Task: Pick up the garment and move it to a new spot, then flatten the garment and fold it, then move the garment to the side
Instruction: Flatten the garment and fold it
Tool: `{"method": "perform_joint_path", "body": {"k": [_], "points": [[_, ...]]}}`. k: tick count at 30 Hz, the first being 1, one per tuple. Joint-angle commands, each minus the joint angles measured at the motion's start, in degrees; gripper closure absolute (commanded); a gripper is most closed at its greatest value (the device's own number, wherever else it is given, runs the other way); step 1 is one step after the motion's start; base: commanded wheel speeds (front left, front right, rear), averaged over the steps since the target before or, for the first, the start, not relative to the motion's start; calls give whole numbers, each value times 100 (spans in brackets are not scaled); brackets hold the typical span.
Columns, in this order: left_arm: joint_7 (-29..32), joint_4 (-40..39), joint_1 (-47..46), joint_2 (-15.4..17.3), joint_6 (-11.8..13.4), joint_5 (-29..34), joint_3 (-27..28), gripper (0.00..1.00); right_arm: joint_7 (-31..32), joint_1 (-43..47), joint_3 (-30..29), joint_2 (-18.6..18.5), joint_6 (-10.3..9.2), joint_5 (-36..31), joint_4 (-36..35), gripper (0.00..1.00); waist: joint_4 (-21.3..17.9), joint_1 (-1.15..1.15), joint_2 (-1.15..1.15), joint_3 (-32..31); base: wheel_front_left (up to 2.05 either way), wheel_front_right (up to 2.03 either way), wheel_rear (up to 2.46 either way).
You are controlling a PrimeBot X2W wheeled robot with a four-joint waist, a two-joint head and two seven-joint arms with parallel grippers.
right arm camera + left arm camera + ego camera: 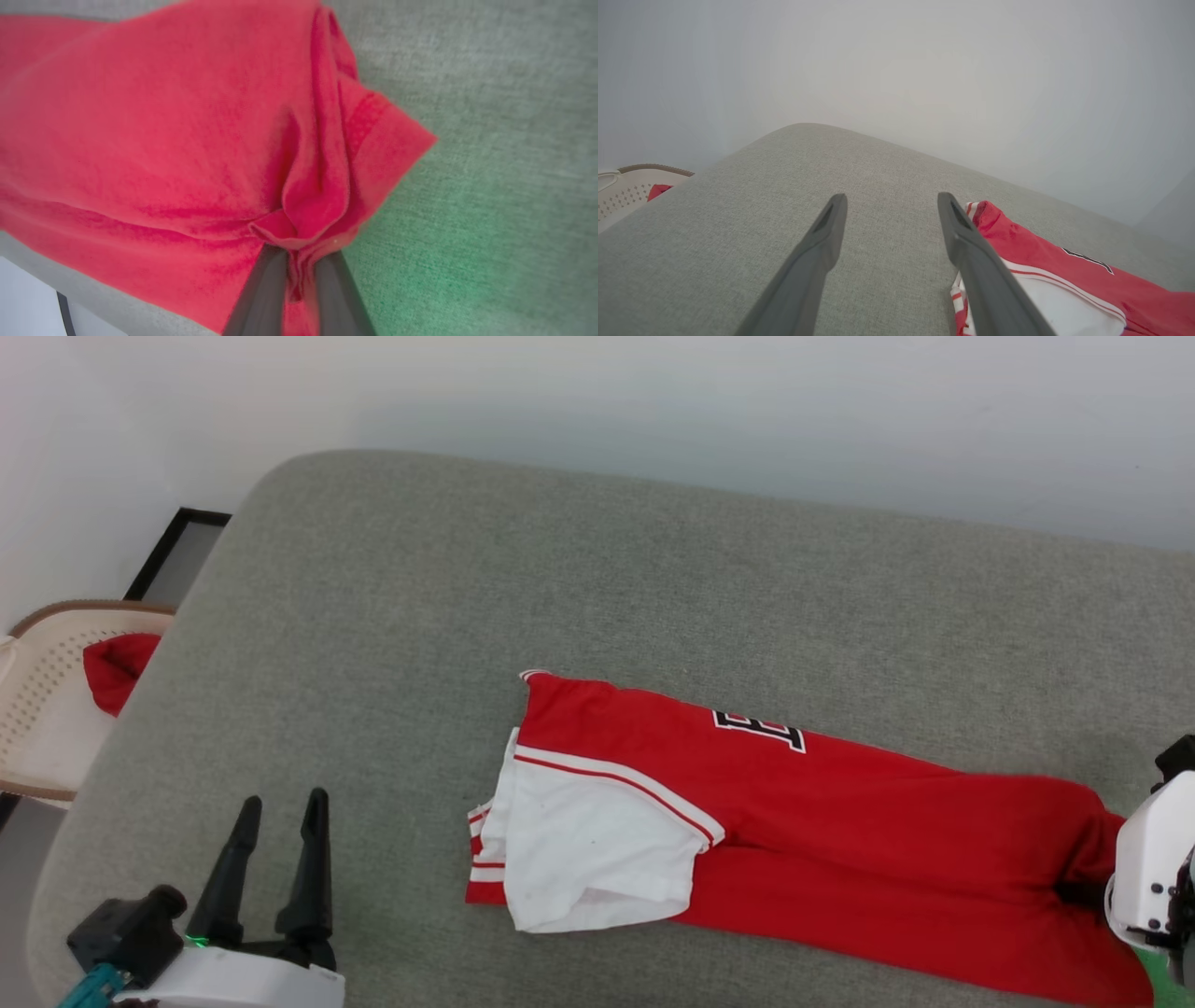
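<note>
So the garment is lying folded into a long strip across the right half of the grey fabric worktop, with the white sleeve on top at its left end and a bit of black lettering showing. The right hand is pinching a bunch of red fabric at the far right end, fingers squeezed tight on it. The left hand sits at the lower left with its fingers spread, holding nothing. Off the worktop's left edge there's a cream basket with a small red cloth in it.
</note>
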Motion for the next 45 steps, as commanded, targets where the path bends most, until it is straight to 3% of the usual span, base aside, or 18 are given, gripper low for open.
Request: {"method": "perform_joint_path", "body": {"k": [1,18,26,36,40,45], "points": [[-18,-5,-5,-29,-22,-2,37,0,-38,-50,17,19,-7,43,140,100,-24,0,0,-4,0,0,0],[-18,-76,138,15,-23,-80,80,0,-445,-340,-134,-1045,-7,-101,547,100,-295,0,0,-73,0,0,0],[-18,15,281,24,-23,-140,69,0,-342,-348,132,-1181,-6,-22,448,100,-474,0,0,-292,0,0,0],[-18,125,500,8,-23,-217,-42,0,228,66,668,-690,-5,868,-1271,100,-459,0,0,-712,0,0,0],[-18,142,500,0,-23,-247,-111,0,365,148,853,-354,-5,869,-1833,100,-330,0,0,-805,0,0,0],[-19,208,359,-36,-23,-294,-312,0,321,-11,1089,189,-5,741,-2003,100,-53,0,0,-820,0,0,0]]}}
